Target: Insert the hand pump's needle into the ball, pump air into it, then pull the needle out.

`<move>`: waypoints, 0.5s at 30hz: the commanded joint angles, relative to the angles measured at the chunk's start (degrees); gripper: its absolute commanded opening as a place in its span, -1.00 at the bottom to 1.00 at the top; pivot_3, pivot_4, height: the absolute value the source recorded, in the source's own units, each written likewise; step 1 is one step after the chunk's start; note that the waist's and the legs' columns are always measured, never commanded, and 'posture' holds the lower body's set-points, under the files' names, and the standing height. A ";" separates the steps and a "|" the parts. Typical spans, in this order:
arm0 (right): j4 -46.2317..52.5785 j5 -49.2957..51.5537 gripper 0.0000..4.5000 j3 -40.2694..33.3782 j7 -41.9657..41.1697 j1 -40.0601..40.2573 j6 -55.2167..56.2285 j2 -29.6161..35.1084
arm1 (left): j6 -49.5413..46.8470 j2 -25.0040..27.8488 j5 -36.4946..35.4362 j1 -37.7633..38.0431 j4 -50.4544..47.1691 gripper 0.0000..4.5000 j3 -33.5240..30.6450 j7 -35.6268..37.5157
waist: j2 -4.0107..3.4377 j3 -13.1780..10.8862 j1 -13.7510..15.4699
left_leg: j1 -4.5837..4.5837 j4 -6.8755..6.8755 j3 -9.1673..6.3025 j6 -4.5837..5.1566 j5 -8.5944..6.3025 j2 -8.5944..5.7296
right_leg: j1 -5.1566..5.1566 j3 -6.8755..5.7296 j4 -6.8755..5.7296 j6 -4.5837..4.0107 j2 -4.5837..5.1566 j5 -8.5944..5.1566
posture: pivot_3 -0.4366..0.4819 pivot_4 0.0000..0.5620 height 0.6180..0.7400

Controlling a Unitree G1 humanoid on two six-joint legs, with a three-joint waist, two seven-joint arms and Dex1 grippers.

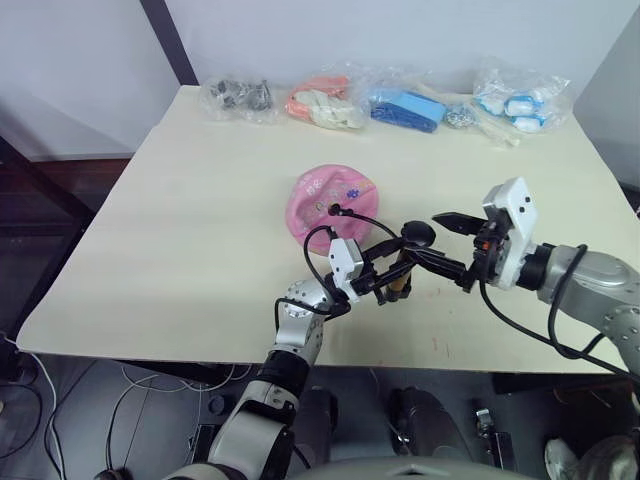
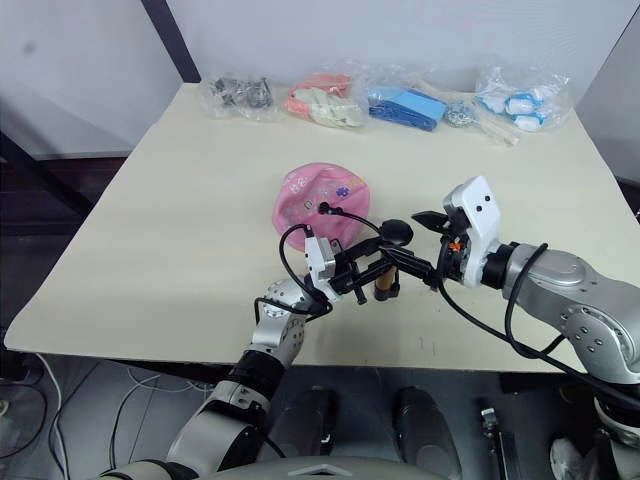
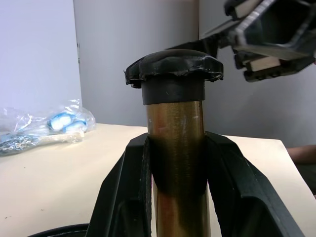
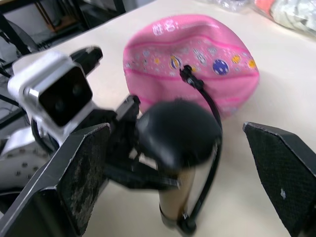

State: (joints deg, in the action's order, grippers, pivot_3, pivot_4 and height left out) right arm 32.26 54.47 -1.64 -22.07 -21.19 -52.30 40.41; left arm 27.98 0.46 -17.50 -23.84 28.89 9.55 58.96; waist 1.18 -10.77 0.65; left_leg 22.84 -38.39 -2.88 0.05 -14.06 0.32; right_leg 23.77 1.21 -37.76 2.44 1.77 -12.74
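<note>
The pink ball lies caved-in on the table. The needle's black fitting sits at the ball's valve, and its pin is hidden. A thin black hose loops from there back to the hand pump. My left gripper is shut on the pump's upright gold barrel, just below the black handle. To the right of the handle, my right gripper is open. In the right wrist view the handle lies between its wide-spread pads without touching them.
Several clear bags line the table's far edge: grey metal parts, orange and white items, blue items and blue-white items. The table's front edge runs just below both grippers.
</note>
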 commanded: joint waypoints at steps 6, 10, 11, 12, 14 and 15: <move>-1.54 -0.75 1.00 1.11 -0.43 -2.86 -1.08 -4.72 | 0.38 0.59 0.30 0.48 -1.44 -0.53 -0.18 -0.43 | -0.01 0.00 -0.05 | 0.01 0.00 -0.03 0.00 0.00 0.00 | 0.00 -0.03 -0.01 -0.11 -0.01 0.07 | -0.05 -0.47 1.00; -1.67 -1.34 1.00 1.11 -0.28 -2.76 -1.05 -6.18 | 0.10 0.80 0.12 0.66 -1.82 -0.53 -0.21 -0.49 | -0.01 0.00 -0.14 | 0.00 0.00 -0.03 0.00 0.00 0.01 | 0.00 -0.03 -0.01 -0.10 -0.01 0.06 | -0.05 -0.47 1.00; -1.74 -1.49 1.00 1.12 -0.30 -2.70 -1.03 -6.48 | 0.05 0.83 0.10 0.67 -1.87 -0.53 -0.21 -0.51 | -0.01 0.00 -0.15 | 0.00 0.00 -0.03 0.00 0.00 0.01 | 0.00 -0.03 -0.02 -0.08 -0.01 0.05 | -0.05 -0.47 1.00; -1.83 -1.67 1.00 1.11 -0.28 -2.62 -0.98 -6.83 | -0.03 0.88 0.05 0.68 -1.98 -0.53 -0.20 -0.50 | -0.01 0.00 -0.15 | 0.00 0.00 -0.03 0.00 0.00 0.02 | 0.00 -0.04 -0.02 -0.08 -0.02 0.04 | -0.05 -0.47 1.00; -1.94 -2.01 1.00 1.09 -0.27 -2.46 -0.92 -7.42 | -0.15 0.96 -0.02 0.72 -2.10 -0.53 -0.23 -0.50 | -0.01 0.00 -0.17 | 0.00 0.00 -0.04 0.00 0.00 0.02 | 0.00 -0.04 -0.02 -0.07 -0.02 0.04 | -0.05 -0.47 1.00; -1.97 -2.22 1.00 1.08 -0.34 -2.38 -0.92 -7.60 | -0.19 1.00 -0.01 0.74 -2.13 -0.53 -0.22 -0.51 | -0.01 0.00 -0.17 | 0.00 0.00 -0.03 0.00 0.00 0.02 | 0.00 -0.04 -0.02 -0.06 -0.03 0.03 | -0.05 -0.47 1.00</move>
State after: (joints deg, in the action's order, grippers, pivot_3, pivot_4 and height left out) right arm 29.57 52.43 0.20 -22.09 -23.04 -53.59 32.89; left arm 27.85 1.31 -17.54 -23.44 28.20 9.51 58.70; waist 1.17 -10.77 0.48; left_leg 22.84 -38.39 -2.91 0.05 -14.06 0.34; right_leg 23.77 1.17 -37.78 2.39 1.74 -12.71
